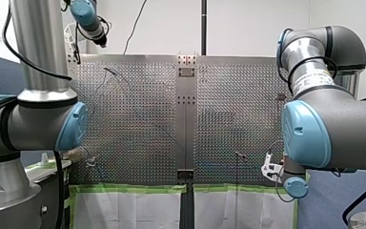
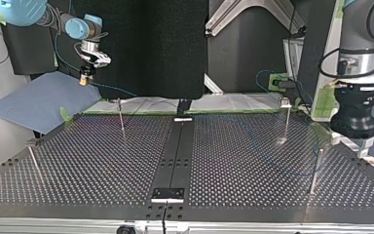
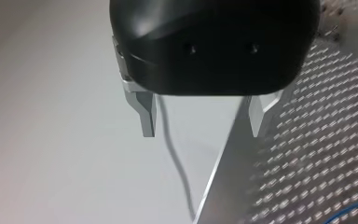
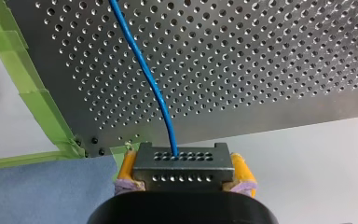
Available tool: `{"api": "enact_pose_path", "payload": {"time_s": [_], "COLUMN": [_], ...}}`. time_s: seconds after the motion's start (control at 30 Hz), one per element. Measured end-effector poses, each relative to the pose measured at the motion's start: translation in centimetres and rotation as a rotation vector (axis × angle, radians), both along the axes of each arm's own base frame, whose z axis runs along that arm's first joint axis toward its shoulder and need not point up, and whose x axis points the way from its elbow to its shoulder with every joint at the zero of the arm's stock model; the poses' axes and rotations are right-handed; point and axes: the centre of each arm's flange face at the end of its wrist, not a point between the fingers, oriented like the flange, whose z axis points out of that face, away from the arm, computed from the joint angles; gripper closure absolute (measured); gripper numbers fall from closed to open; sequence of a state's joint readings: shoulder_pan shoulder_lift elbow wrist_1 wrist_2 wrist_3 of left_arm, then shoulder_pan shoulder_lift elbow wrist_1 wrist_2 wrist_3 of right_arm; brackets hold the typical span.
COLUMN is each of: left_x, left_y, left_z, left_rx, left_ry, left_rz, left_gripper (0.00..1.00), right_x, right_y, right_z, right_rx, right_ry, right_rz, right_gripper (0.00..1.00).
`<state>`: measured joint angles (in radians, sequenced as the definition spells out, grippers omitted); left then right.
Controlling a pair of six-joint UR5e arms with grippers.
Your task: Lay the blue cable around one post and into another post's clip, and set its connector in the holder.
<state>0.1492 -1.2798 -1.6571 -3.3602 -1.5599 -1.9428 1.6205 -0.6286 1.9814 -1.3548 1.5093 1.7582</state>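
Two yellow pads (image 4: pixel 240 169) of my right gripper (image 4: pixel 182 173) pinching dark connector (image 4: pixel 182 161), just off table corner, above blue sheet (image 4: pixel 37 191). Blue cable (image 4: pixel 144 74) comes out of connector, runs off across perforated table (image 4: pixel 261 70). Thin posts (image 2: pixel 121 119) stand further out; cable's path near them too faint to tell. Far end: my left gripper (image 3: pixel 200 130), metal fingers (image 3: pixel 147 114) spread wide, nothing between, at table edge.

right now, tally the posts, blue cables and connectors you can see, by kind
posts: 4
blue cable: 1
connector: 1
total: 6
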Motion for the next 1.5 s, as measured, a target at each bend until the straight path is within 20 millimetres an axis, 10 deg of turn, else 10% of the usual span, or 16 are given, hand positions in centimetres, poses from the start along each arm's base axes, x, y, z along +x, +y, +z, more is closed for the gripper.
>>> {"api": "enact_pose_path", "payload": {"time_s": [1.5], "left_x": [-1.3], "left_y": [-1.4], "left_z": [-3.8], "left_rx": [0.122], "left_ry": [0.253], "left_rz": [0.028], "left_gripper": [0.00], "right_x": [0.1], "right_y": [0.1], "right_z": [-0.1], "right_rx": [0.008], "right_ry": [-0.009], "right_rz": [0.008], "right_gripper": [1.00]}}
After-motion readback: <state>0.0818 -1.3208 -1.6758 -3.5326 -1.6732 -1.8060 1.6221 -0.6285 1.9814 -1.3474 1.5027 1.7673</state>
